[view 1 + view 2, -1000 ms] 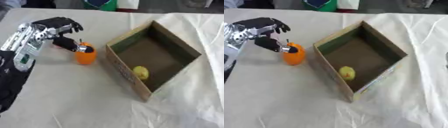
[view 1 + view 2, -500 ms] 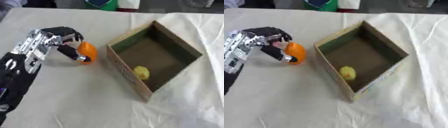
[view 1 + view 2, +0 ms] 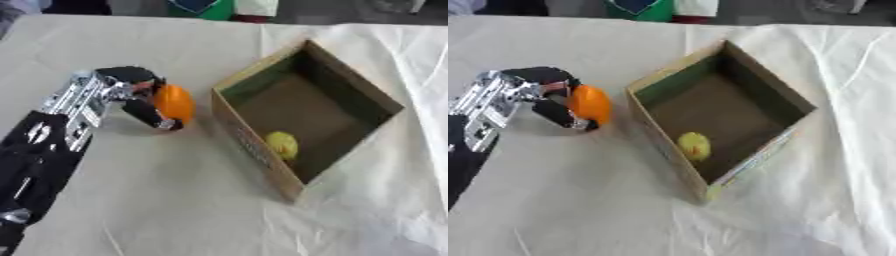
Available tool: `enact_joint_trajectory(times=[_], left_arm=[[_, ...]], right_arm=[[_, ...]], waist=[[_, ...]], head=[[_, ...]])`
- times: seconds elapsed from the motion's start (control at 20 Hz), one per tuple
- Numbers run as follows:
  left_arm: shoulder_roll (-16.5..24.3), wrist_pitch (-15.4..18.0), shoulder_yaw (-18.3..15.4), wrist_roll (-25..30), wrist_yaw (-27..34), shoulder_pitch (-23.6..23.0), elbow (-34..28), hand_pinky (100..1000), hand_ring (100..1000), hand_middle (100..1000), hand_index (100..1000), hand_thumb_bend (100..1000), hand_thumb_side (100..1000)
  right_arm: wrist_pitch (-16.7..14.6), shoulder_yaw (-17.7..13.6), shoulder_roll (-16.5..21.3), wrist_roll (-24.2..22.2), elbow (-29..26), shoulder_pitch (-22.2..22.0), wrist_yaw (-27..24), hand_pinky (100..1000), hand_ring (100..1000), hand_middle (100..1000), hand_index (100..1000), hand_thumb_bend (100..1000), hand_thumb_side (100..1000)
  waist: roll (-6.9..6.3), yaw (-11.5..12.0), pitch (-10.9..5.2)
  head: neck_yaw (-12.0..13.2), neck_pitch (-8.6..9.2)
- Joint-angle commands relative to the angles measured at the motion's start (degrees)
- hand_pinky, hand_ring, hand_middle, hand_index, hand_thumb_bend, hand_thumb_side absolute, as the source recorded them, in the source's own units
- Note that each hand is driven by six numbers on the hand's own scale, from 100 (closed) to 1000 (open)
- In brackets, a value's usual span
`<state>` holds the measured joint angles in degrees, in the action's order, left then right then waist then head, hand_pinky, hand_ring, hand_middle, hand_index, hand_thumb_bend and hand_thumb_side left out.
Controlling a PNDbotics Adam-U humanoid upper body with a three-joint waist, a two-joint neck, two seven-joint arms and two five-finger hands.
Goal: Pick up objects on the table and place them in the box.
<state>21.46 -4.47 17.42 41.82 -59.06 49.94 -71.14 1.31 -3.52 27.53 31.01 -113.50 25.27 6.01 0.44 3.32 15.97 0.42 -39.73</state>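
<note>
The box (image 3: 306, 115) was open-topped brown cardboard, rectangular, set askew on the right half of the table (image 3: 175, 200), with a dark inner floor. A small rounded yellow object (image 3: 282, 144) lay inside against the near wall. The left hand (image 3: 122, 92), black with silver joints, was closed round a smooth, rounded orange object (image 3: 173, 102), fingers curled over its top and thumb under its near side; whether the object was clear of the table could not be told. It sat just left of the box, not touching it. The table carried a pale, wrinkled cloth. At the far edge stood a green item (image 3: 206, 9), unclear.
</note>
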Motion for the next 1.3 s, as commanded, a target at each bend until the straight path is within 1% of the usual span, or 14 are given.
enact_joint_trajectory(times=[0.05,0.1,0.2,0.25,0.3,0.35,0.4,0.45,0.5,0.6,0.7,0.75,1.0,1.3], left_arm=[[0.2,-1.1,-1.0,-3.1,1.8,1.0,0.3,474,694,637,759,331,552],[0.1,-1.5,-1.1,-3.9,2.7,0.9,0.6,453,672,613,738,261,504],[0.0,-2.5,-1.3,-5.2,4.8,0.9,0.7,435,646,582,708,198,454],[0.1,-2.9,-1.3,-5.5,5.6,0.9,0.5,424,630,568,689,143,391],[0.3,-3.2,-1.3,-5.6,6.3,1.0,0.3,421,627,566,687,135,380],[0.5,-3.4,-1.2,-5.6,6.9,1.0,0.0,398,604,552,673,100,247],[0.7,-3.6,-1.1,-5.6,7.3,1.1,-0.3,395,601,550,671,100,190],[0.9,-3.8,-1.0,-5.4,7.6,1.1,-0.7,391,594,549,670,100,173],[1.0,-3.9,-1.0,-5.2,7.9,1.1,-1.2,390,593,549,670,100,178],[1.4,-4.0,-1.1,-4.9,8.5,1.3,-2.5,380,577,536,658,100,245],[1.8,-4.2,-1.3,-4.6,9.4,1.5,-4.4,373,568,530,653,100,265],[1.9,-4.5,-1.6,-4.7,9.8,1.8,-5.5,355,550,514,638,100,292],[2.6,-6.6,-3.2,-7.0,9.6,3.6,-12.2,305,508,478,603,100,307],[2.2,-8.1,-2.8,-10.6,6.1,6.2,-19.8,289,498,471,596,100,312]], right_arm=[[0.1,-0.5,1.1,0.0,-1.1,0.8,0.2,737,585,463,654,100,390],[0.1,-0.5,1.1,0.0,-1.1,0.7,0.2,738,585,463,654,100,389],[0.2,-0.6,1.1,0.1,-1.1,0.6,0.2,738,585,462,654,100,389],[0.2,-0.6,1.1,0.1,-1.1,0.5,0.2,738,585,462,654,100,389],[0.3,-0.6,1.1,0.1,-1.1,0.4,0.2,738,585,462,654,100,389],[0.3,-0.6,1.2,0.1,-1.1,0.4,0.2,738,585,463,654,100,389],[0.3,-0.6,1.2,0.1,-1.1,0.4,0.2,738,585,463,654,100,389],[0.3,-0.6,1.2,0.1,-1.1,0.4,0.3,738,586,463,654,100,389],[0.3,-0.6,1.3,0.1,-1.1,0.4,0.3,738,586,463,654,100,389],[0.3,-0.6,1.3,0.1,-1.1,0.3,0.3,738,586,463,654,100,388],[0.4,-0.7,1.4,0.2,-1.1,0.1,0.3,738,586,463,654,100,388],[0.4,-0.7,1.4,0.2,-1.1,0.1,0.3,738,586,463,654,100,388],[0.4,-0.6,1.4,0.1,-1.1,0.2,0.3,738,587,463,654,100,388],[0.3,-0.5,1.3,0.0,-1.1,0.3,0.2,737,588,464,654,100,388]], waist=[[-0.02,-0.1,-0.82],[-0.03,-0.1,-0.8],[-0.02,-0.1,-0.78],[-0.03,0.0,-0.79],[-0.05,0.1,-0.8],[-0.07,0.1,-0.84],[-0.07,0.2,-0.88],[-0.07,0.2,-0.92],[-0.07,0.3,-0.97],[-0.09,0.3,-1.06],[-0.09,0.3,-1.12],[-0.09,0.4,-1.15],[-0.1,0.3,-1.22],[-0.12,0.0,-1.32]], head=[[0.1,0.27],[0.0,0.24],[-0.1,0.16],[-0.1,0.11],[-0.1,0.08],[-0.1,0.07],[-0.1,0.05],[-0.2,0.04],[-0.2,0.0],[-0.3,-0.16],[-0.4,-0.22],[-0.4,-0.23],[-0.4,-0.1],[-0.4,0.2]])
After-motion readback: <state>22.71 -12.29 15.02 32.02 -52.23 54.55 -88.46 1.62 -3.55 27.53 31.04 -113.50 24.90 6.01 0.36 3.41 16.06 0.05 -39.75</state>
